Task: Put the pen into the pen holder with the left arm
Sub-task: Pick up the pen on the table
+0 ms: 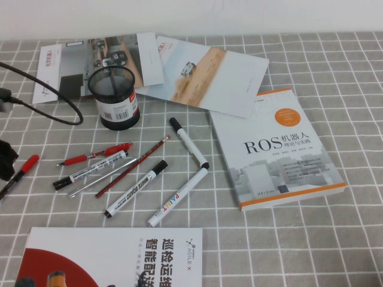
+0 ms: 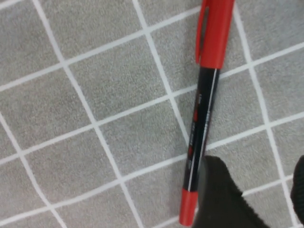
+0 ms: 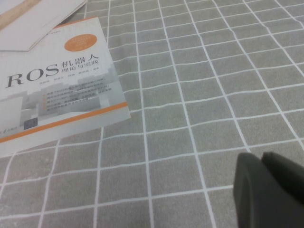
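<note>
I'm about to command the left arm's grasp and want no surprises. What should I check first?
1. Left gripper open: ok, cloth shows between its fingers.
2. Pen inside the gap: not ok, it lies flat beside one finger, outside the gap.
3. Pen free of other pens: ok, it lies alone at the table's left edge.
4. Holder upright with its mouth unobstructed: ok.
5. Cable clear of the path to the holder: cannot tell, it loops close beside the holder.
6. Right gripper out of the way: ok, over bare cloth near the book.
</note>
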You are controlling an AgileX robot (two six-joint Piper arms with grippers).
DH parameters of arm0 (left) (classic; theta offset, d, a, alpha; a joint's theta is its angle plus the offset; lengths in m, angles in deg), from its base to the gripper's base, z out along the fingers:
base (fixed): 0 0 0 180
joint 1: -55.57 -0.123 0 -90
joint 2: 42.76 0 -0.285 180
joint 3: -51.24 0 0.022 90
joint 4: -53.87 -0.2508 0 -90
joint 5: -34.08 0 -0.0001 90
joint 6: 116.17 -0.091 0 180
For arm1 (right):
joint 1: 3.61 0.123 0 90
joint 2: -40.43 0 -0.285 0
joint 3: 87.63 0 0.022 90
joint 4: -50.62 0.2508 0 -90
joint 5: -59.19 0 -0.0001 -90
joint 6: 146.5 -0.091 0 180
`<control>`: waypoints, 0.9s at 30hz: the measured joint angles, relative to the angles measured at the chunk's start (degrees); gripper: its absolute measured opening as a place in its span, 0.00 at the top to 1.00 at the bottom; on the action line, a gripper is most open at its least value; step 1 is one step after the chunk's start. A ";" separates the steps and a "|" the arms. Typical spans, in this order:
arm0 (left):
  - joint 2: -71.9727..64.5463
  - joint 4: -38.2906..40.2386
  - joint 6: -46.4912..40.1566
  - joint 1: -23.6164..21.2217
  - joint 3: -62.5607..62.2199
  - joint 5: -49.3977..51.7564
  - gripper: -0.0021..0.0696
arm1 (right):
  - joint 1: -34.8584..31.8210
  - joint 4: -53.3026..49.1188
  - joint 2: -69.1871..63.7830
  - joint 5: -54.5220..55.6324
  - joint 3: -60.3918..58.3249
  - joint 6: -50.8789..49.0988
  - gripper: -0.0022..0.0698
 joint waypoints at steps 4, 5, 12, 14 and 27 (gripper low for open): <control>-1.58 -0.48 0.00 0.23 0.00 -1.14 0.55 | 0.00 0.00 0.00 0.00 0.00 0.00 0.99; -2.12 -1.07 -0.15 0.56 0.00 -1.52 0.55 | 0.00 0.00 0.00 0.00 0.00 0.00 0.99; -4.88 -3.23 -0.61 2.39 0.00 -3.79 0.55 | 0.00 0.00 0.00 0.00 0.00 0.00 0.99; -5.28 -3.91 -0.61 2.51 0.00 -4.34 0.55 | 0.00 0.00 0.00 0.00 0.00 0.00 0.99; -8.63 -6.04 -0.85 2.64 -0.05 -4.85 0.57 | 0.00 0.00 0.00 0.00 0.00 0.00 0.99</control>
